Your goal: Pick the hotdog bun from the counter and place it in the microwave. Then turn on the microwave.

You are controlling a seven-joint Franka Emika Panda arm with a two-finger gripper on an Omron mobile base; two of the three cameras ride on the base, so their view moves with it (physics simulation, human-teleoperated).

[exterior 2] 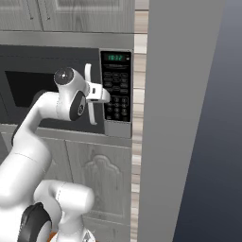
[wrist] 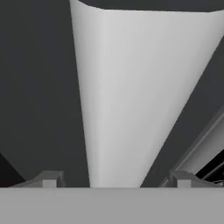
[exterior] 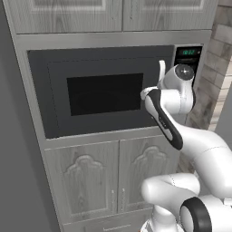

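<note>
Tool (wrist: 114, 181) open, straddling microwave (exterior: 99, 93) handle (wrist: 131, 96)

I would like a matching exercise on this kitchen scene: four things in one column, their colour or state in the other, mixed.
1. microwave door
2. microwave handle
3. keypad display
4. gripper

a. green digits
b. white, upright bar
c. closed, dark window
d. jaws open around the handle

Pairs: 1-c, 2-b, 3-a, 4-d

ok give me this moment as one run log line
phase: at microwave door | claw: open, fingers either side of white handle | door: shut | bun: unseen
</note>
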